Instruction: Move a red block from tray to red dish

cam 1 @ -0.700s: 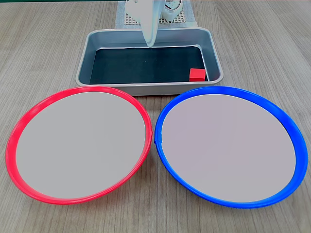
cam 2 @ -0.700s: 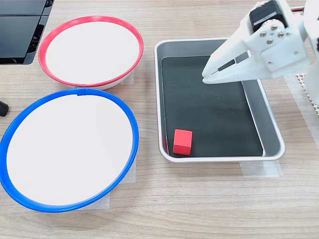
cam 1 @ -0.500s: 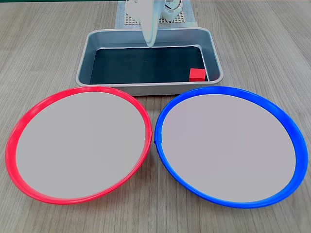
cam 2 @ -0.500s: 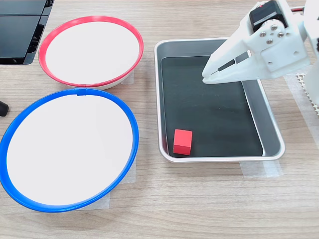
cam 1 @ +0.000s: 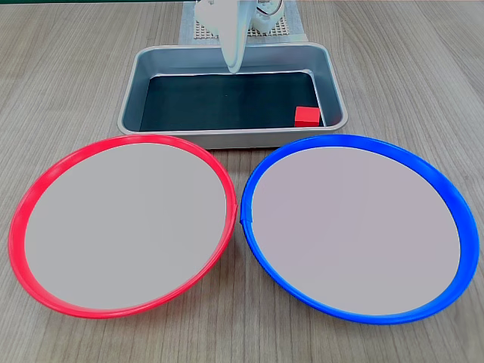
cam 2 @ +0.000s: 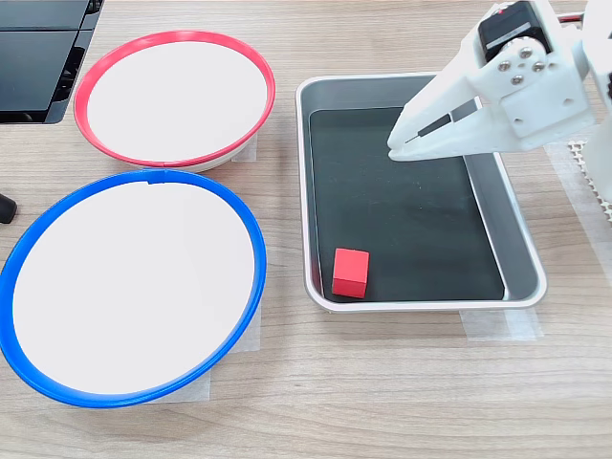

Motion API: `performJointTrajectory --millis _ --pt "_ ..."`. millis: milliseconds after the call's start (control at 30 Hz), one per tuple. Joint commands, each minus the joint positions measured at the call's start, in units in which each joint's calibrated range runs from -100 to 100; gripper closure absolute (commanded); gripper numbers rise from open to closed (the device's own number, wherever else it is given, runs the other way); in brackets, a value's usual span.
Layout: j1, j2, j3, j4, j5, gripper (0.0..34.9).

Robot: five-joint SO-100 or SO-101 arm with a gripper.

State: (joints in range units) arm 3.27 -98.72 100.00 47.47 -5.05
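Red block (cam 2: 351,272), a small matte bright red cube, sits in the grey metal tray (cam 2: 521,251) at its corner, lower centre of the second exterior view. We judge it light and rigid; grip opposite flat faces. Our white end effector (cam 2: 397,149) hovers nearly closed, empty.

My claw (cam 2: 404,145) is white with a thin dark line along its side. Below it I see the tray (cam 1: 227,138), grey metal with a black bottom. Away from the claw tip, in the tray corner, the block (cam 2: 351,273) is bright red. Beyond the tray, one dish (cam 1: 121,225) has a red rim, the other dish (cam 1: 359,229) a blue rim; both have pale grey-white centres. The counter (cam 2: 382,402) is light wood grain.
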Motion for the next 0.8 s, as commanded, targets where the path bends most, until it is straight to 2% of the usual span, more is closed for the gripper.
performJointTrajectory --millis 0,233,433,500,633,733,767 --pt "0.3 -0.3 0.0 0.1 0.0 34.6" --pt "0.3 -0.3 0.0 0.1 0.0 34.6" --pt "-3.1 4.5 -3.9 0.5 1.7 34.6" --pt "-3.9 20.6 -18.5 5.7 4.5 34.6" --pt "-6.1 42.7 -37.3 14.3 3.8 34.3" --pt "-9.3 55.5 -49.0 20.3 2.0 30.8" --pt "-10.8 58.9 -52.0 21.2 1.4 28.5"
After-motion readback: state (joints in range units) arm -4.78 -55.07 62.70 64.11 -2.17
